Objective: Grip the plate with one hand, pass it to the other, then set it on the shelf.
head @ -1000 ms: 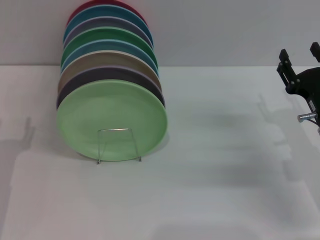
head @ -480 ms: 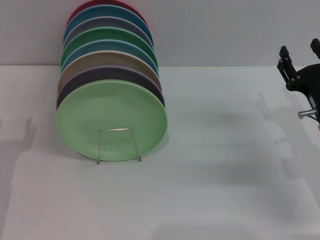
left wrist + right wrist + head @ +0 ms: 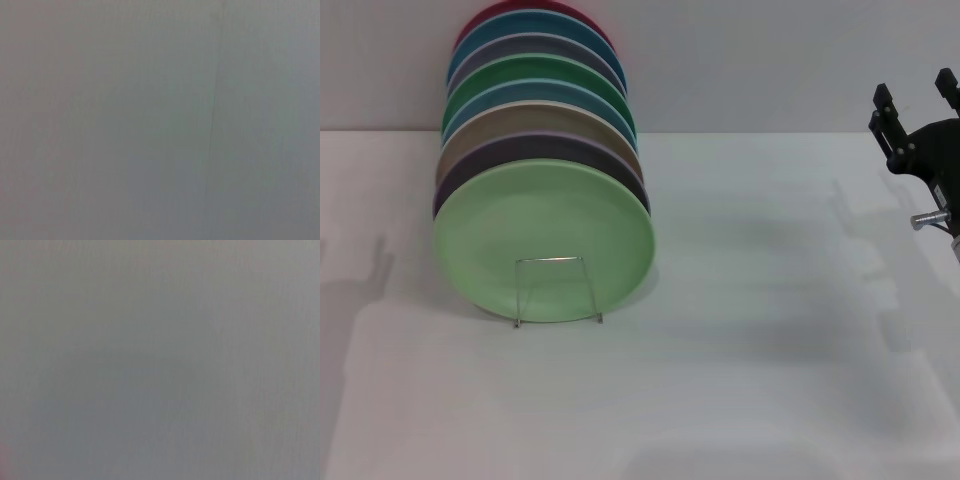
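- I am seeing the round, matte light mint-green plate (image 3: pixel 544 241) standing on edge at the front of a row of plates, toward the left side of the white counter (image 3: pixel 750 350), about midway between its back and front edges.
- The small shelf of thin silver wire (image 3: pixel 556 290) is standing just in front of that plate, its upright rectangular loop crossing the plate's lower face; I cannot tell whether the wire is touching it.
- Behind the mint plate, the other plates are leaning in line toward the counter's back edge: a dark purple-grey plate (image 3: pixel 525 148), a tan plate (image 3: pixel 520 118), a darker green plate (image 3: pixel 535 70) and a red plate (image 3: pixel 500 12) at the very back, with blue-toned ones between.
- My right pincer (image 3: pixel 918 97) is hovering at the counter's far right edge, well apart from the plates, its two black fingers (image 3: pixel 882 104) spread and pinching nothing.
- My left pincer is showing nowhere in the head view.
- Both wrist views are giving me only a plain grey surface.
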